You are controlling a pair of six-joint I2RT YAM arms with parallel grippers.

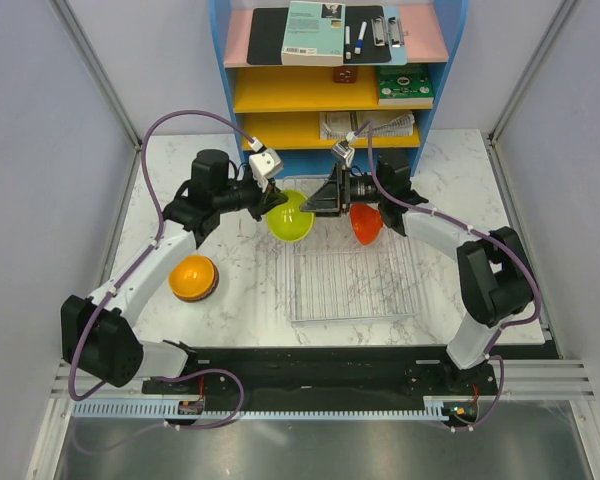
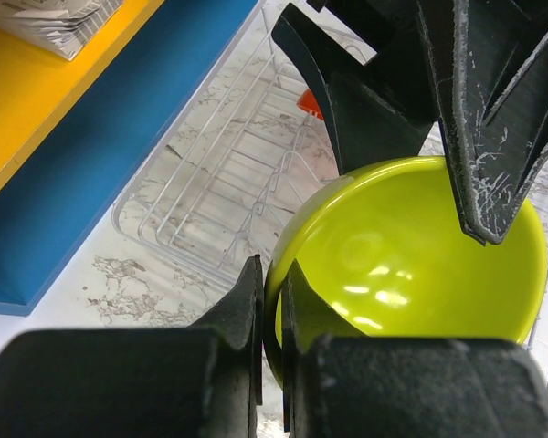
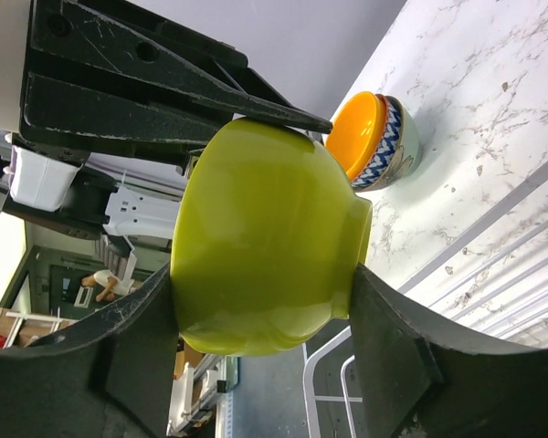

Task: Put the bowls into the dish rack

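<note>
Hanging over the far left end of the dish rack (image 1: 350, 290), the lime-green bowl (image 1: 292, 220) is gripped from both sides; the left fingers (image 2: 247, 306) are pinched together on its rim, one inside and one outside; the right fingers (image 3: 388, 342) are spread wide across its body, one touching the rim side and the other the foot, clamped on it; a red bowl (image 1: 366, 224) sits tilted at the rack's far right; on the counter (image 1: 250, 300), left of the rack, an orange bowl (image 1: 192, 272) nests in a patterned bowl (image 3: 395, 146).
</note>
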